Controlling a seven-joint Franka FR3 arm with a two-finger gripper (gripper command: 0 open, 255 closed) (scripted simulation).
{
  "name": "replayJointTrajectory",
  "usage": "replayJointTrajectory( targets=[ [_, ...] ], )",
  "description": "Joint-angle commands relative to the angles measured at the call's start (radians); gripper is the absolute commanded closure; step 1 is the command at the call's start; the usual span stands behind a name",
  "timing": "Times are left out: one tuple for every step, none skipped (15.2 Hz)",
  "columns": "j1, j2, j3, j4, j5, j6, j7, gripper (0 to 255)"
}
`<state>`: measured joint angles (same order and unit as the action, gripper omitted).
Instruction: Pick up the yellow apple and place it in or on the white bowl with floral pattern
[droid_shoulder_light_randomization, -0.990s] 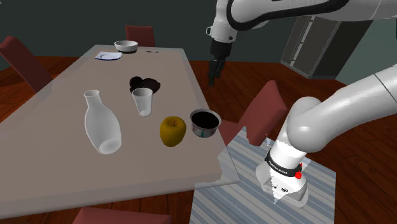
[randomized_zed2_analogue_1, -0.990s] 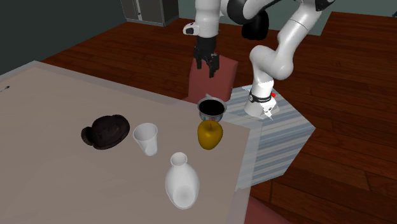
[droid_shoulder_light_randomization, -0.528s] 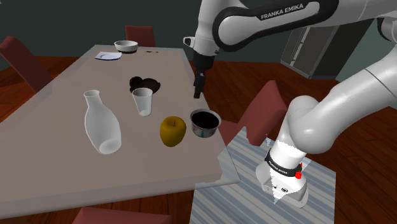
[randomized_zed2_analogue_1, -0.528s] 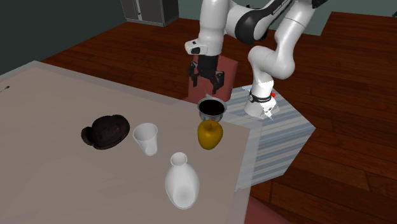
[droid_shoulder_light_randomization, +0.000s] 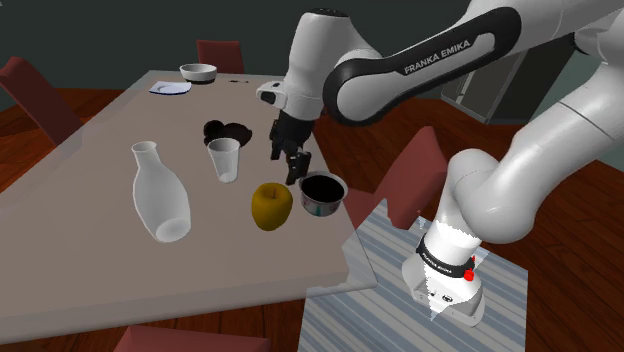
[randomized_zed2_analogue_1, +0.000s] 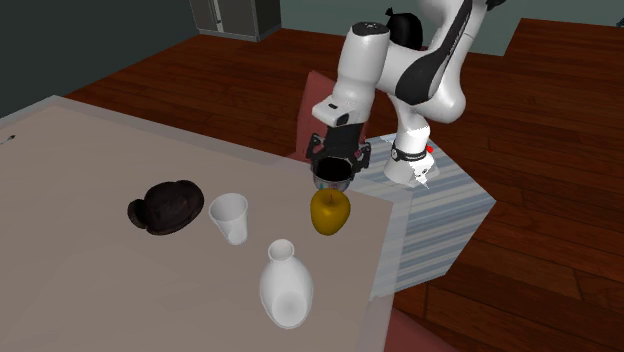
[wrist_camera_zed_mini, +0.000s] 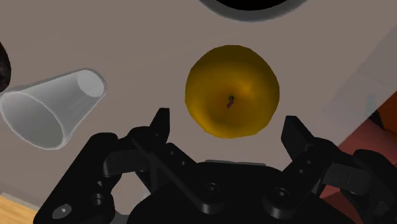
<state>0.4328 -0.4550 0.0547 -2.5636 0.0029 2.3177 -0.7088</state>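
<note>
The yellow apple (droid_shoulder_light_randomization: 271, 205) (randomized_zed2_analogue_1: 330, 212) lies on the grey table (droid_shoulder_light_randomization: 90, 250) near its corner, stem up. My gripper (droid_shoulder_light_randomization: 286, 167) (randomized_zed2_analogue_1: 338, 170) hangs open a little above and behind it, touching nothing. In the wrist view the apple (wrist_camera_zed_mini: 232, 90) sits just beyond the gripper (wrist_camera_zed_mini: 228, 121), centred between the two spread fingers. The white bowl (droid_shoulder_light_randomization: 198, 72) stands at the far end of the table, well away from the gripper.
A metal bowl with a dark inside (droid_shoulder_light_randomization: 322, 192) (wrist_camera_zed_mini: 254, 5) stands right beside the apple. A white cup (droid_shoulder_light_randomization: 225, 159) (wrist_camera_zed_mini: 51, 108), a white bottle (droid_shoulder_light_randomization: 160, 192) (randomized_zed2_analogue_1: 285, 285) and a black lump (droid_shoulder_light_randomization: 228, 131) (randomized_zed2_analogue_1: 167, 206) are nearby. A plate (droid_shoulder_light_randomization: 170, 88) lies by the white bowl. Red chairs (droid_shoulder_light_randomization: 415, 175) ring the table.
The arm has swung in from beyond the table's edge and come down over the apple. The fingers stayed apart. Nothing on the table has moved.
</note>
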Motion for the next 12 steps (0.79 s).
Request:
replayJointTrajectory(
  targets=[
    [0.020, 0.013, 0.005, -0.020, -0.002, 0.045, -0.036, 0],
    [0.019, 0.023, 0.005, -0.025, -0.002, 0.061, -0.036, 0],
    [0.019, 0.034, 0.006, -0.030, -0.003, 0.077, -0.035, 0],
    [0.018, 0.045, 0.006, -0.034, -0.004, 0.092, -0.035, 0],
    [0.018, 0.057, 0.007, -0.039, -0.004, 0.108, -0.034, 0],
    [0.017, 0.068, 0.007, -0.043, -0.005, 0.124, -0.034, 0],
    [0.016, 0.080, 0.007, -0.047, -0.006, 0.140, -0.033, 0],
    [0.016, 0.087, 0.008, -0.049, -0.007, 0.149, -0.033, 0],
    [0.016, 0.087, 0.008, -0.050, -0.007, 0.149, -0.033, 0],
    [0.016, 0.087, 0.008, -0.049, -0.007, 0.149, -0.033, 0],
    [0.016, 0.087, 0.008, -0.049, -0.007, 0.149, -0.033, 0],
    [0.016, 0.087, 0.008, -0.049, -0.007, 0.149, -0.033, 0]
  ],
)
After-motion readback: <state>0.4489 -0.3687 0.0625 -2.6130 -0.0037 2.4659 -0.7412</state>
